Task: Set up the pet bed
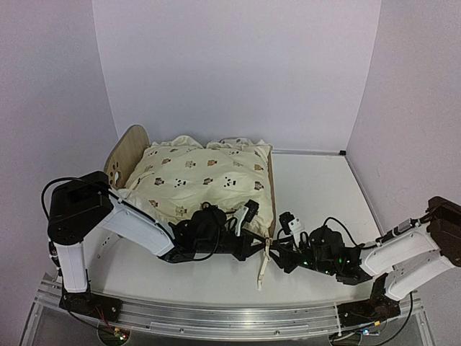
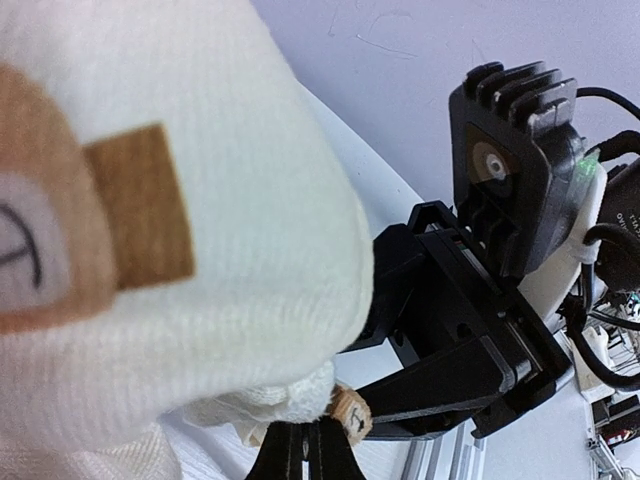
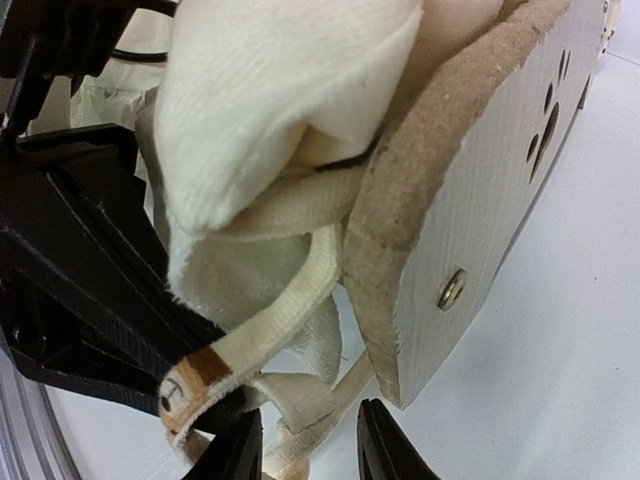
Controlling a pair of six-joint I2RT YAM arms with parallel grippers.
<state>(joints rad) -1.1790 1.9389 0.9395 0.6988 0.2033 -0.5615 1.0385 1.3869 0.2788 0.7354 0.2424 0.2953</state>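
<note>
1. The cushion (image 2: 180, 250) corner crowds my left wrist lens; the left gripper (image 2: 305, 458) sits beneath it, and I can't tell whether it holds cloth.
2. The pet bed (image 1: 132, 150) lies left of centre, cushion inside; a tie (image 3: 300, 290) dangles past the footboard (image 3: 480, 200).
3. The right gripper (image 3: 305, 450) gapes around that tie; a careless pull could drag the cushion out; the left gripper's black body crowds in close, so they could collide.
</note>
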